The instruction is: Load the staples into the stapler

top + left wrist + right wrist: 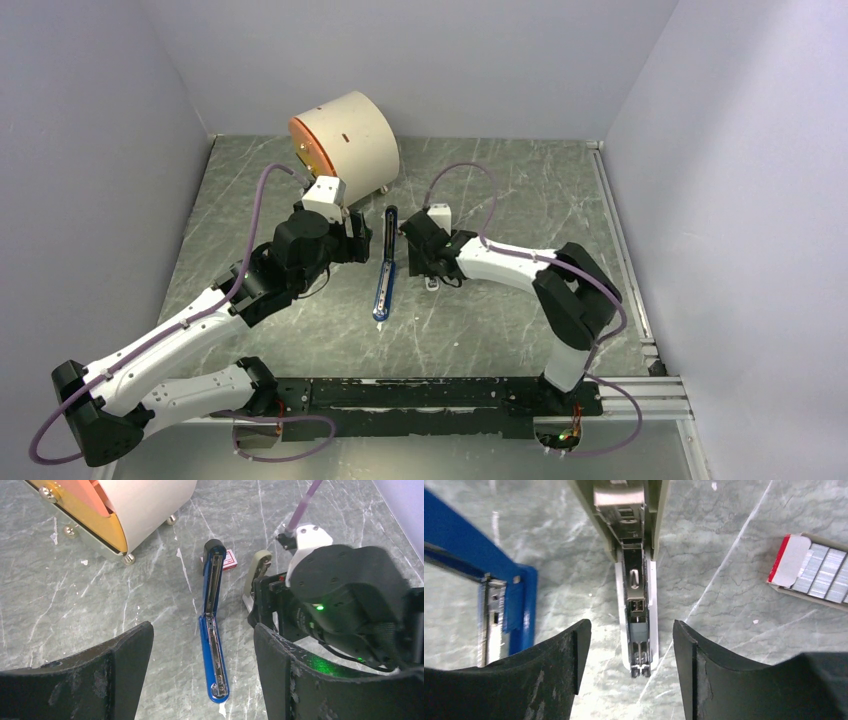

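The blue stapler (pixel 385 272) stands opened with its upper arm raised in the middle of the table, silver channel facing up; it also shows in the left wrist view (pixel 214 645) and at the left edge of the right wrist view (pixel 479 555). Silvery strips of staples (pixel 824 572) sit in an open red-and-white box (pixel 229 560). My left gripper (pixel 357 238) is open and empty just left of the stapler; in its own view (pixel 203 630) the stapler lies between the fingers, below them. My right gripper (pixel 420 255) is open and empty, and its own view (pixel 631 627) shows it over a grey-green stapler.
The grey-green stapler (pixel 631 540) lies opened on its white base, right of the blue one, and shows too in the left wrist view (pixel 257 567). A cream round container (pixel 345 140) with an orange face stands at the back left. Walls close in the table's sides.
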